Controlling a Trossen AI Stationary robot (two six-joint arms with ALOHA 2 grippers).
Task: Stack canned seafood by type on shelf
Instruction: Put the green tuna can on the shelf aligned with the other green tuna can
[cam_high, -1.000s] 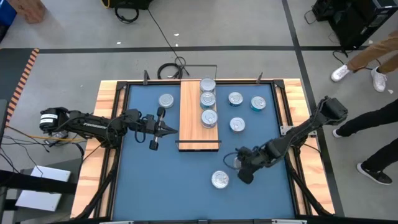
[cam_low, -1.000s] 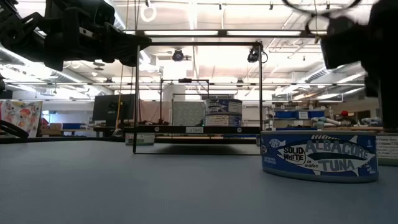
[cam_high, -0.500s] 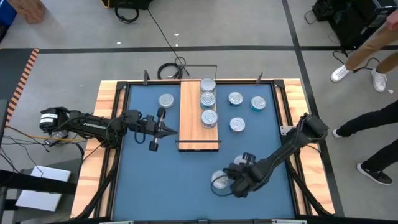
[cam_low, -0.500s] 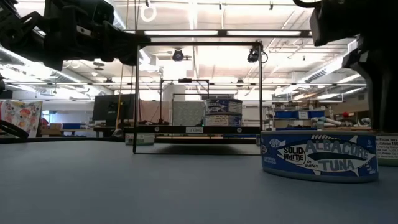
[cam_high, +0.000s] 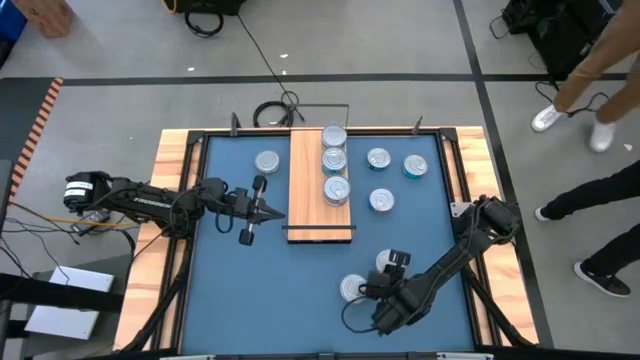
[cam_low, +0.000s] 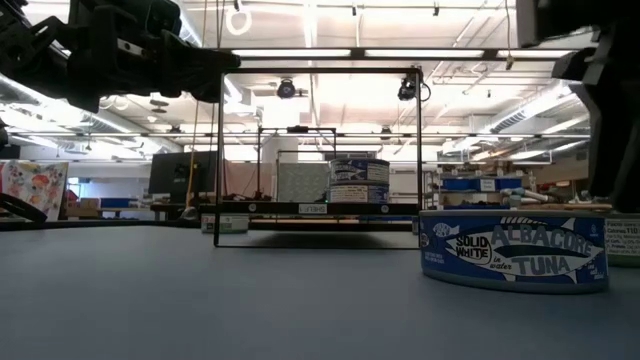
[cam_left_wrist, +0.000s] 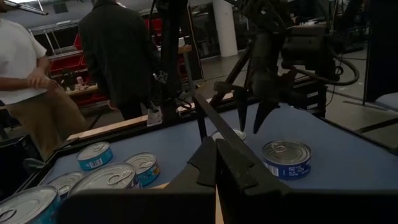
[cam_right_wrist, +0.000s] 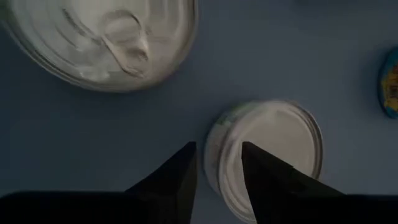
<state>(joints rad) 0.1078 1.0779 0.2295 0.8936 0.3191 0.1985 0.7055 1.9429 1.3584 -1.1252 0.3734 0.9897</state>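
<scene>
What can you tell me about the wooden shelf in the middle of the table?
The shelf is a long, light-wood board with a thin black metal frame at its ends. It stands raised above the blue table, running from the far edge toward the middle. Tins, some stacked, with shiny silver tops sit in a row along its right side, from the far end. The near end is bare. Neither gripper touches it.

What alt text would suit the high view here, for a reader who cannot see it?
Seen from above, the right gripper hangs low over the blue table next to two silver-topped tins. Tins, some stacked, sit in a row on the wooden shelf, four lie loose around it, and the left gripper waits shut at the shelf's left edge.
</scene>
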